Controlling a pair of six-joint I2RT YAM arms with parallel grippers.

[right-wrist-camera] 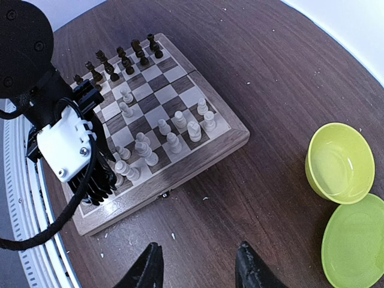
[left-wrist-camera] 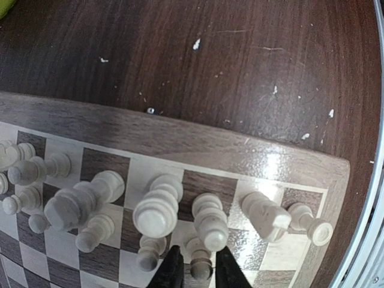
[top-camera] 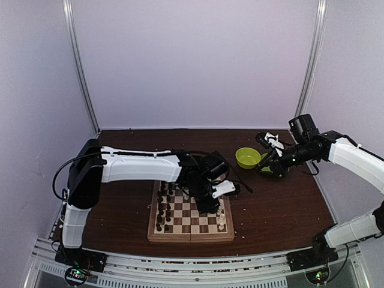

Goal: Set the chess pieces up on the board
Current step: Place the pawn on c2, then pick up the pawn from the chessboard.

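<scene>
Chess pieces, small turned figurines in cream and dark brown, all appear to stand on the square wooden board with its dark and cream checks. The board lies on the dark wood-grain worktop in front of the arms. In the right wrist view the dark pieces sit in two ranks along one edge of the board and look arranged. Most cream pieces form two ranks along the opposite edge, but two cream strays stand alone toward the middle squares. The left arm hides part of the cream side, so whether every square there is filled cannot be told.

The left gripper hangs low over the cream ranks, its fingers narrowly parted either side of a small cream pawn. Thin gaps seem to show, so it looks unclamped. The right gripper hovers wide and empty above the worktop, near the lime-green bowl and lime-green plate, both apparently empty.

On this showing the setup is nearly done. That pawn needs settling, and the two strays probably need moving home.
</scene>
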